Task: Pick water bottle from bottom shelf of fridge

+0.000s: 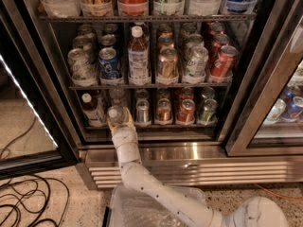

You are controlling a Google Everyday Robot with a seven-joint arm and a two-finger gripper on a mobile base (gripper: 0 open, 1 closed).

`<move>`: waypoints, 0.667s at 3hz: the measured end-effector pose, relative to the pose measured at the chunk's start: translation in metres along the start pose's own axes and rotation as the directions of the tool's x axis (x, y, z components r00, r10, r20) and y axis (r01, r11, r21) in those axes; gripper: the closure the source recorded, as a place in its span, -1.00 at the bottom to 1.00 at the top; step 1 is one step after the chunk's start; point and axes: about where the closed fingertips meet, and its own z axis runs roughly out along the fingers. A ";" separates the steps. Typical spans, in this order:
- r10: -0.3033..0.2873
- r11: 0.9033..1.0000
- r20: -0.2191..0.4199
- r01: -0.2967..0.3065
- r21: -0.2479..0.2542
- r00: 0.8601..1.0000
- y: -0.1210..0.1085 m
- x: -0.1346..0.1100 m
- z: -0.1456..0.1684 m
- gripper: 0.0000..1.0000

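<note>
The fridge [199,148] stands open, with its steel frame and a slatted grille at the base. On the bottom shelf [156,126], the small clear water bottle [116,115] with a white cap sits at the front of the second lane from the left. My gripper [120,122] reaches up from below on the white arm. Its beige fingers [129,123] sit on either side of the bottle's body, closed on it. The lower part of the bottle is hidden by the gripper.
A white-capped bottle with a reddish label [91,109] stands just left of the gripper. Cans [164,110] fill the lanes to the right. A second clear bottle [117,96] stands behind. The glass door [274,103] hangs open on the left. Black cables [28,202] lie on the floor at left.
</note>
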 end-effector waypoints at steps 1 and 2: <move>0.008 1.000 0.021 -0.008 -0.023 1.000 -0.001 -0.015 -0.009 1.00; 0.022 0.998 0.053 -0.019 -0.060 0.998 -0.004 -0.040 -0.027 1.00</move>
